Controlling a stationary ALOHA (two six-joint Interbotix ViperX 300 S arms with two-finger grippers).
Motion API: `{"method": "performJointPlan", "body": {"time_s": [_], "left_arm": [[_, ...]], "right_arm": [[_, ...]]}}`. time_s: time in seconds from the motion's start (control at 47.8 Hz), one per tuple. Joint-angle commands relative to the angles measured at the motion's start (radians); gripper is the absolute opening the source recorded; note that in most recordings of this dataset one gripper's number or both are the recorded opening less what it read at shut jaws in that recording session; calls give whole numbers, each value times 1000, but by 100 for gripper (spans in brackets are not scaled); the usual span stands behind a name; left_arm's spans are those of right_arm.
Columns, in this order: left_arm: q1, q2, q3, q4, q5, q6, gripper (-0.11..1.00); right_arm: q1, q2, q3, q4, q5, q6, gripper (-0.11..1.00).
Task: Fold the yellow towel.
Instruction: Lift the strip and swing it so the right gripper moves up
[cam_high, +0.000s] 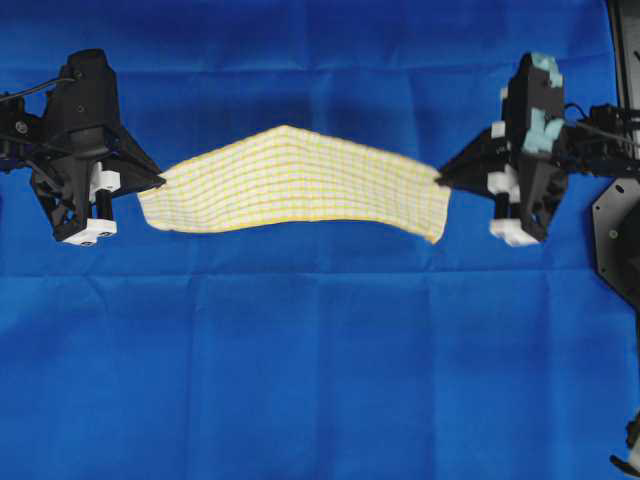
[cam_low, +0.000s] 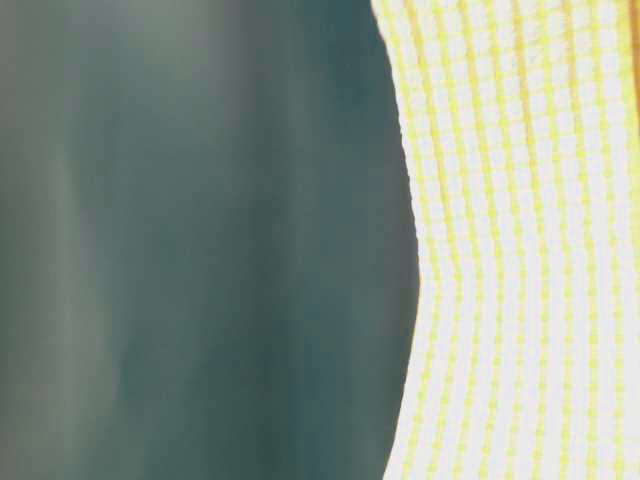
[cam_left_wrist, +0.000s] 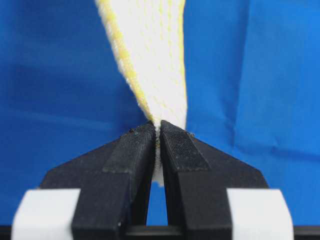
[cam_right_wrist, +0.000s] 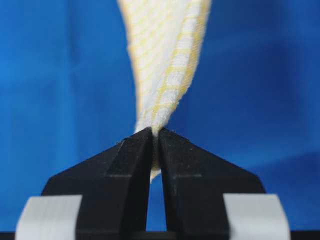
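White cloth checked with thin yellow lines, the yellow towel (cam_high: 295, 180) hangs stretched above the blue cloth (cam_high: 320, 370), my left claw (cam_high: 160, 182) and right claw (cam_high: 440, 177) each pinching one end.

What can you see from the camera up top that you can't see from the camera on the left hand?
Only the overhead view shows the whole yellow towel stretched between the left gripper and the right gripper, each at one end. Only the left wrist view shows the left gripper's fingertips up close, shut on a bunched bit of towel. Both show the towel, the left gripper and the blue cloth underneath.
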Motion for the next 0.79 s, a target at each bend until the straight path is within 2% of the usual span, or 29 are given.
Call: {"method": "performJointPlan", "body": {"time_s": [0.0, 0.209, 0.335, 0.565, 0.774], "left_arm": [[-29, -9, -14, 0, -41, -15, 2], [-127, 11, -17, 2, -158, -48, 2], [-167, 38, -26, 0, -221, -49, 2], [-207, 135, -84, 0, -308, -49, 2], [-218, 273, -204, 0, -341, -48, 2]], "right_arm": [[-60, 18, -37, -11, -38, 0, 4], [-215, 106, -89, -20, -97, -2, 4], [-276, 172, -141, -20, -121, -2, 4], [-336, 281, -236, -25, -163, -5, 4], [-371, 353, -308, -38, -163, -6, 4]]}}
